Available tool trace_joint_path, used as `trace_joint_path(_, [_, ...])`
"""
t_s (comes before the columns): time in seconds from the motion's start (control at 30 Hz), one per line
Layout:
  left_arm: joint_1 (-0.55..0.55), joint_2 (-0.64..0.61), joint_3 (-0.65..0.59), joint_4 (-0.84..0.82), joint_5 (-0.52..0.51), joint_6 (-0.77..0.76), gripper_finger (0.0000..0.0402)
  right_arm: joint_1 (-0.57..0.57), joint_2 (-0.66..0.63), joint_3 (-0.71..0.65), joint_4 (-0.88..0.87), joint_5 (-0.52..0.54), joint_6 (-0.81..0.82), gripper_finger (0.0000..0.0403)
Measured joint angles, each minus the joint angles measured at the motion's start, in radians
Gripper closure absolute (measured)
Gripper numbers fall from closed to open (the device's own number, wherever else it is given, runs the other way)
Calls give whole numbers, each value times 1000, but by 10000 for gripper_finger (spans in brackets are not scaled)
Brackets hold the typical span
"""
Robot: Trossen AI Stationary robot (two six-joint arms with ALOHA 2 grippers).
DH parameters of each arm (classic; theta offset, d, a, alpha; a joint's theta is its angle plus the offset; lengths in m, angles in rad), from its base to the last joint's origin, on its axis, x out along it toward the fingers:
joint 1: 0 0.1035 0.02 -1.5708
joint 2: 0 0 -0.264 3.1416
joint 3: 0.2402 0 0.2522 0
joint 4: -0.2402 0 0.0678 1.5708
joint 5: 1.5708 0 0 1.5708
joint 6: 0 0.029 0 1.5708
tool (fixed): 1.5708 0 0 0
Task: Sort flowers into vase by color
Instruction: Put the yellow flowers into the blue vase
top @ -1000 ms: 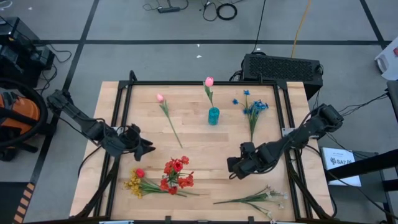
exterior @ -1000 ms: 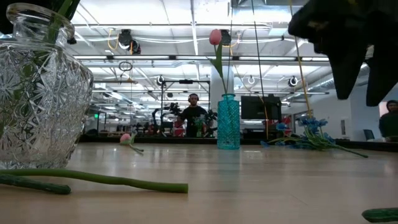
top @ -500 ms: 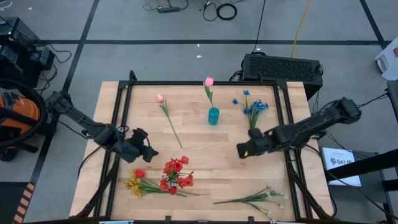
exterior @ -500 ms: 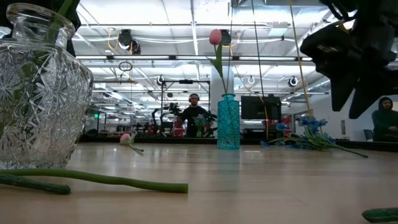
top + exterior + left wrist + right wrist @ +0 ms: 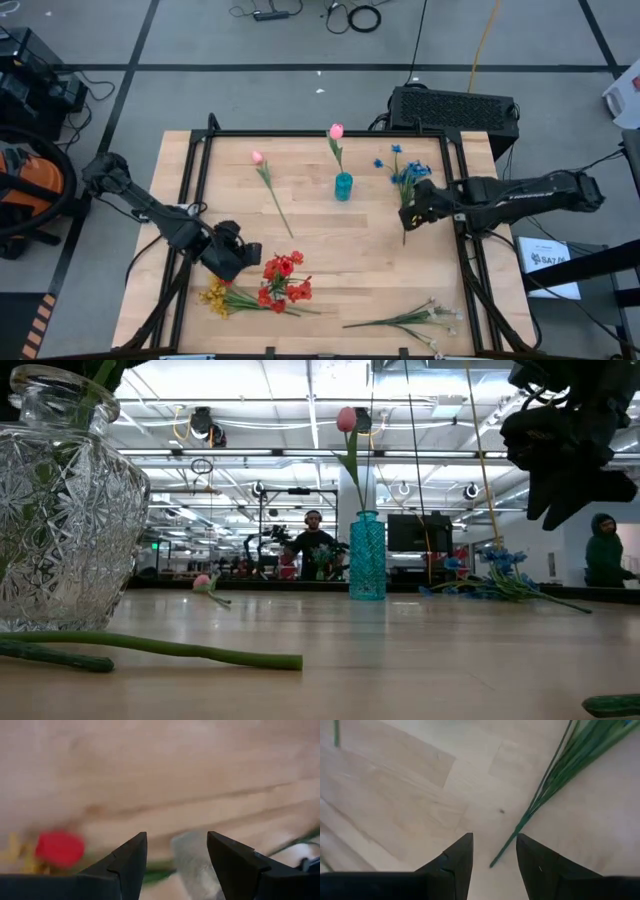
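My left gripper (image 5: 238,260) (image 5: 177,845) hangs open, pointing down, just left of the red flowers (image 5: 282,280). A red bloom (image 5: 60,847) lies beside its fingers, and nothing is between them. My right gripper (image 5: 406,217) (image 5: 494,845) is open above the lower stem ends (image 5: 520,827) of the blue spray (image 5: 405,175), which lies flat on the table; it touches nothing. A teal vase (image 5: 343,186) stands at the far middle with a pink tulip (image 5: 336,131) stuck in it. Another pink tulip (image 5: 258,157) lies to its left. A cut-glass vase (image 5: 60,500) stands near the low camera.
A yellow bunch (image 5: 213,297) lies against the red flowers near the front left. White blooms (image 5: 425,317) lie at the front right. A black frame (image 5: 200,160) borders the wooden table. There is bare wood in the middle. People stand in the room beyond.
My right gripper has swung from the near middle of the table toward the far right edge, ending over the blue spray's stems, and its wrist has rolled. My left gripper has moved toward the near edge and the red flowers, turning as it went. No flower has moved.
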Motion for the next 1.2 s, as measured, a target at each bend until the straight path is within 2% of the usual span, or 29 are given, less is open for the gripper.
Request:
trace_joint_path(0.17, [-47,51,1,1,173,-35,188,-49,-1,0,4,-27,-130,261])
trace_joint_path(0.4, [-81,74,1,46,224,158,188,-95,-1,0,4,-50,-219,261])
trace_joint_path(0.73, [-103,148,1,153,223,974,191,-114,-1,0,4,-50,-244,261])
trace_joint_path(0.83, [-114,202,1,193,237,1126,204,-114,-1,0,4,-50,-241,261])
trace_joint_path(1.0, [-120,300,1,221,249,1232,238,-114,-1,0,4,-50,-216,261])
trace_joint_path(1.2, [-120,396,0,245,272,1246,273,-113,-1,0,7,-49,-188,261])
